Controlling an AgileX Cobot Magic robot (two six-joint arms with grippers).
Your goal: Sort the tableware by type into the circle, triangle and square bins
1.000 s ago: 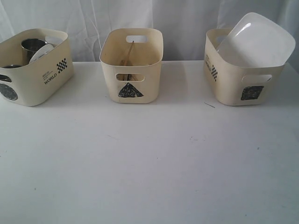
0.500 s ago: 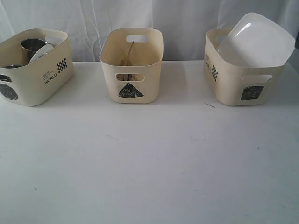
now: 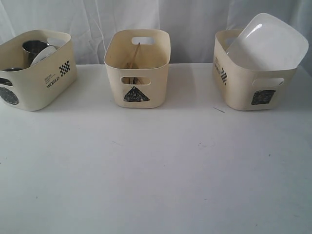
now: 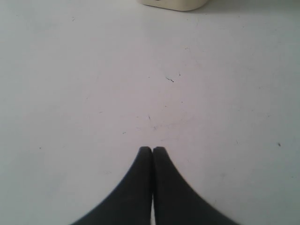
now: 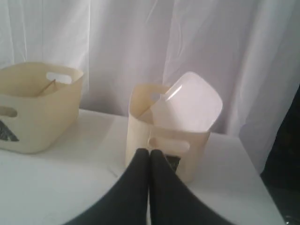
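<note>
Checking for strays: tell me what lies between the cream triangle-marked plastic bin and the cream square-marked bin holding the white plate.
Nothing: the exterior view shows only bare white table between the cream triangle-marked bin and the cream square-marked bin.

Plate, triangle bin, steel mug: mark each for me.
plate (image 3: 270, 44), exterior view, centre of its white face.
triangle bin (image 3: 158, 87), exterior view, right part of its front wall.
steel mug (image 3: 32, 48), exterior view, its dark opening.
</note>
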